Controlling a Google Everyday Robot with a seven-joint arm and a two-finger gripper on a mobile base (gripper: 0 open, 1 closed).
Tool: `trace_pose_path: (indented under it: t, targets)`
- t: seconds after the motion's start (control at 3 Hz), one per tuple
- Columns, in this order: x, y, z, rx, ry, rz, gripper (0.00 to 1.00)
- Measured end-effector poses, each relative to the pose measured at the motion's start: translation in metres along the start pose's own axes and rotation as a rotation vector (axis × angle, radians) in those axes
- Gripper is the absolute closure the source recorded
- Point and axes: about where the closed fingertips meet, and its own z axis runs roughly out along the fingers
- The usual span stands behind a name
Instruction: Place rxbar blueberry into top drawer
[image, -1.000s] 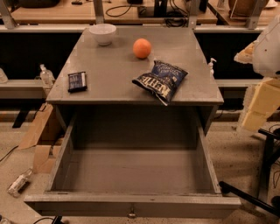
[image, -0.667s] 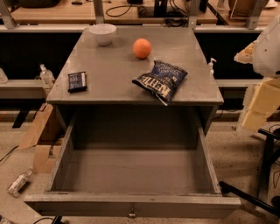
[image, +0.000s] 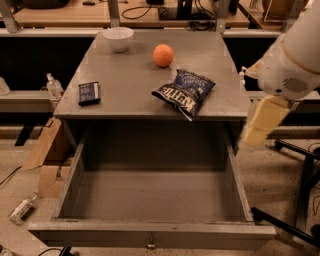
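Your gripper (image: 257, 127) is hanging off the table's (image: 130, 75) R side, beside the top drawer (image: 150, 234); it's open. Rxbar blueberry (image: 89, 93) is lying flat near the tabletop's L edge, w/ the drawer sitting pulled open below.

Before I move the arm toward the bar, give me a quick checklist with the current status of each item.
1. top drawer pulled open: ok.
2. Drawer interior free for the bar: ok, nothing visible inside.
3. rxbar blueberry located and free: ok, flat near the left edge of the table, nothing touching it.
4. gripper over the bar: not ok, it hangs off the table's right side.
5. Straight path to the bar: not ok, the chip bag lies between.
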Motion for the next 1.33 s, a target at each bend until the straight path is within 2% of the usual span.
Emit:
trace_pose_path:
  t: [0.33, 0.67, 1.0, 1.33]
  targets:
    - [-0.032, -0.047, 0.057, 0.089, -0.101, 0.148, 0.0]
    - [-0.057, -0.086, 0.09, 0.165, -0.208, 0.283, 0.0]
    - [-0.088, -0.108, 0.102, 0.247, -0.306, 0.391, 0.0]
    - [-0.12, -0.107, 0.1, 0.305, -0.417, 0.49, 0.0]
